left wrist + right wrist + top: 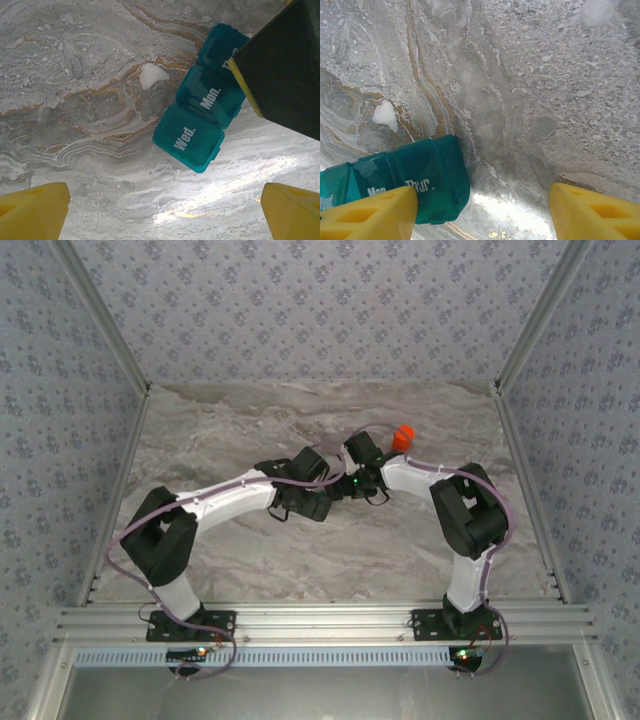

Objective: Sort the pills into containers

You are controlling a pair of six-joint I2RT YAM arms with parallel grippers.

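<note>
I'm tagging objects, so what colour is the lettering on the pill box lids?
White lettering on the teal pill box; clearest in the left wrist view.

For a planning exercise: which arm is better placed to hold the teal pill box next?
Probably right: the right gripper has a finger at the pill box, Thur. end; the left gripper hovers open, short of it.
</note>
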